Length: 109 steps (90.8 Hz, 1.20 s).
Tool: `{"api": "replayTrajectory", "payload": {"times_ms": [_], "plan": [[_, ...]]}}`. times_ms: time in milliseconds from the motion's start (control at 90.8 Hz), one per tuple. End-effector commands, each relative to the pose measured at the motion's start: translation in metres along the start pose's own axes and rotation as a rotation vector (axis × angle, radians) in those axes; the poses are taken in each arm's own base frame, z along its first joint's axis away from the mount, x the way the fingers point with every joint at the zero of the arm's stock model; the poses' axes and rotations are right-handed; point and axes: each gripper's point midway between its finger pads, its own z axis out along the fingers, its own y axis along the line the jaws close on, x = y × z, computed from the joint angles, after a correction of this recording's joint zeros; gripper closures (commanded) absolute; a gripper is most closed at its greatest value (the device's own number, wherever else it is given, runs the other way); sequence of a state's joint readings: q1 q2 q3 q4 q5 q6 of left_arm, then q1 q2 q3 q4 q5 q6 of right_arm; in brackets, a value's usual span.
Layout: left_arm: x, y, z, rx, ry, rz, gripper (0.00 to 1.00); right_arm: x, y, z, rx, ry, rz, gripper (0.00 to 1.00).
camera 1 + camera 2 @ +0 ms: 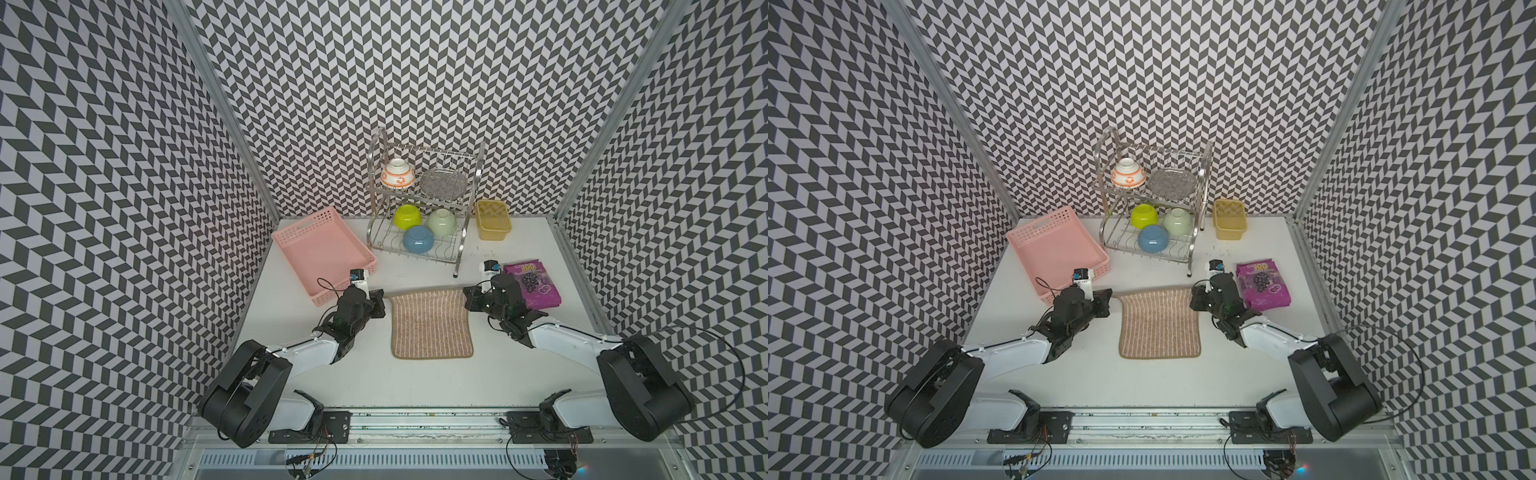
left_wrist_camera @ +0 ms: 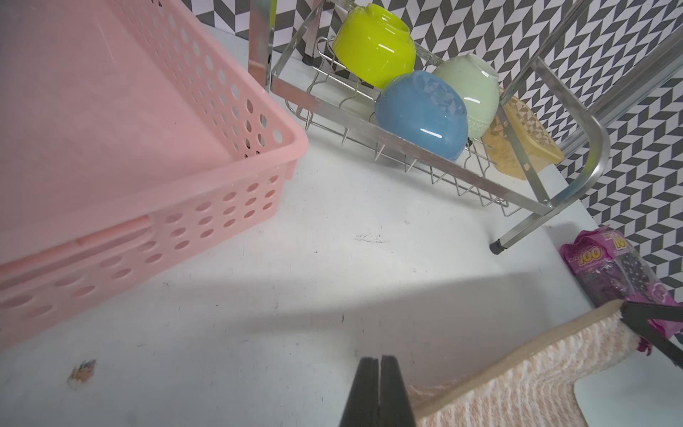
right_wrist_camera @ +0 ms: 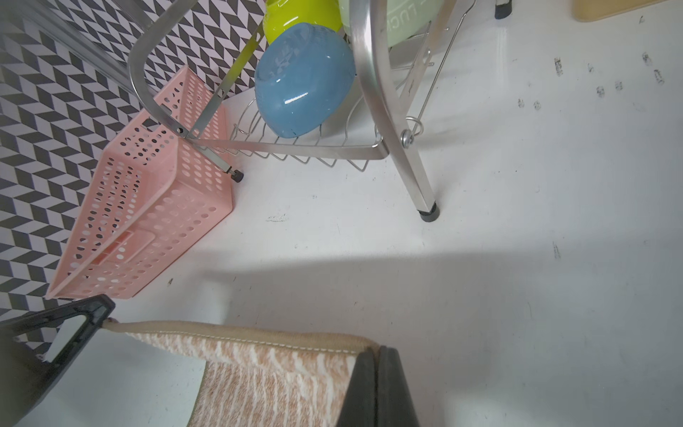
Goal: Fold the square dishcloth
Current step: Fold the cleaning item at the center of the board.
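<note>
Okay, surface first: white tabletop (image 1: pixel 415 386), scuffed with dark marks (image 3: pixel 598 88), boxed in on three sides by black-and-white chevron walls (image 1: pixel 415 83) on aluminium posts (image 1: pixel 224 104); metal rail (image 1: pixel 415 415) along the near edge. Toward the back: pink basket (image 1: pixel 324 253), then a two-tier dish rack (image 1: pixel 457 266) with orange-patterned bowl (image 1: pixel 398 174) and grey mesh dish (image 1: pixel 443 182) up top, lime bowl (image 1: pixel 407 216), pale green bowl (image 1: pixel 441 221) and blue bowl (image 1: pixel 418 240) upside down below. Yellow container (image 1: pixel 493 219) just beside the rack; purple snack bag (image 1: pixel 532 286) near the right arm.

Striped tan dishcloth (image 1: pixel 431 324) mid-table between both arms. Lies with near edge flat on the table, far edge raised off it, shadow underneath in both wrist views. Far left corner clamped in the left gripper (image 2: pixel 379 360), far right corner clamped in the right gripper (image 3: pixel 377 351); jaws pressed together on the cloth.

Hidden or unclear:
- fingertips hard to make out against the black gripper bodies in both top views
- fingers cut off by the frame edge in both wrist views
- near corner of the basket behind the left wrist
- bag partly behind the right wrist, print unreadable beyond "100"
- yellow container only glimpsed through rack wires in the left wrist view
- small scrap (image 2: pixel 81 373) on the table, cannot tell what
</note>
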<state>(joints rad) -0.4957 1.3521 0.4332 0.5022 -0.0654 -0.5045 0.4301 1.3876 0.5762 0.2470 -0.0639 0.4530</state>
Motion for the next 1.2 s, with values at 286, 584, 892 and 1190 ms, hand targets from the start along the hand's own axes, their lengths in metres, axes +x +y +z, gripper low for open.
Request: {"api": "replayTrajectory", "payload": {"times_ms": [286,584,892,1190], "plan": [[-0.044,-0.001,0.025,-0.033,-0.084,0.028,1.00,-0.053,0.015,0.030,0.027,-0.071,-0.049,1.00],[-0.047,0.000,0.037,-0.017,-0.075,0.034,1.00,-0.047,0.009,0.046,0.050,-0.039,-0.045,1.00],[-0.013,-0.002,0.020,0.064,-0.009,-0.013,1.00,-0.032,0.005,0.036,0.031,-0.031,-0.016,1.00],[0.001,-0.005,0.000,0.098,0.015,-0.038,1.00,-0.021,0.008,0.015,-0.017,-0.051,0.033,1.00]]}}
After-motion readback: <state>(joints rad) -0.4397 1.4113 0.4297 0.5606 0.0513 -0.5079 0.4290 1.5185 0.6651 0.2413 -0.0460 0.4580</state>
